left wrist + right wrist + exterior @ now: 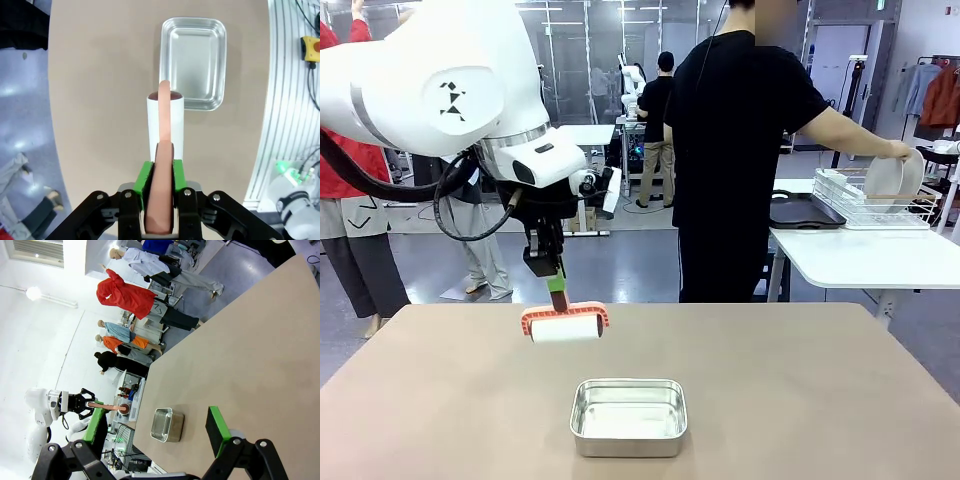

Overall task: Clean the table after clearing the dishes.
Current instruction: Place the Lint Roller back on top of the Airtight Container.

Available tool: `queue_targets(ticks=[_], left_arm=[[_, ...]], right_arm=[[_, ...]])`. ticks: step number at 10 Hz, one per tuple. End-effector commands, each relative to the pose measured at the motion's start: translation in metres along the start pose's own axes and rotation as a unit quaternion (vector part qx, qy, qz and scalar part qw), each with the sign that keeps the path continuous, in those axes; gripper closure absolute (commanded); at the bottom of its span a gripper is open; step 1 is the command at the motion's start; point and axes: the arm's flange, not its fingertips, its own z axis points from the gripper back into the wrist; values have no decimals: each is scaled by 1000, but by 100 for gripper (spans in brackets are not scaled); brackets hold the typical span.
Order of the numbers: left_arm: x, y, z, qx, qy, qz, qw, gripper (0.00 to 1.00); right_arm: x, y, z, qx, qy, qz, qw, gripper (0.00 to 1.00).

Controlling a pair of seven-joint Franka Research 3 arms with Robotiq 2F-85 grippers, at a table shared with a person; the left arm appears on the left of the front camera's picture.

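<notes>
Left gripper [558, 285]: jaws clamped on the salmon-pink handle of a lint roller [565, 326]; in the left wrist view the green pads [144, 178] press the handle from both sides.
Lint roller: hangs straight down below the left gripper, its white roll lying crosswise in the air, well clear of the table [800, 400]. In the left wrist view the roll [166, 125] sits just beside one short end of the steel pan.
Right gripper [155, 432]: jaws wide apart with nothing between them, held above the table's near part.
Steel pan [628, 416]: small, rectangular, with nothing in it, on the table near the robot's edge, about mid-width, apart from the roller in the front view.
Table: plain beige-brown top, carrying the steel pan.
Dishes: one white plate [886, 177] is in the person's hand [898, 150] at a wire rack [865, 205] on a white-topped side table [860, 255] at the far right; a dark tray [802, 210] lies beside the rack.
Person: in black, standing at the far side, arm stretched toward the rack.
</notes>
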Motion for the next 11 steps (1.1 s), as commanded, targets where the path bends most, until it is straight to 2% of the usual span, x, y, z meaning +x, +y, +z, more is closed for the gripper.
queue_targets(ticks=[1, 3, 5, 8, 11], left_arm=[[28, -1, -19, -27, -25, -52, 998, 78], [55, -5, -32, -51, -35, -93, 994, 78], [80, -2, -60, -85, 1, -91, 992, 78], [91, 15, -99, -105, 16, -64, 992, 78], [96, 30, -133, -113, 18, -85, 990, 78]], right_arm=[[-1, 2, 1, 4, 2, 4, 1000, 0], [-1, 2, 1, 4, 2, 4, 1000, 0], [-1, 2, 1, 4, 2, 4, 1000, 0], [-1, 2, 1, 4, 2, 4, 1000, 0], [-1, 2, 1, 4, 2, 4, 1000, 0]])
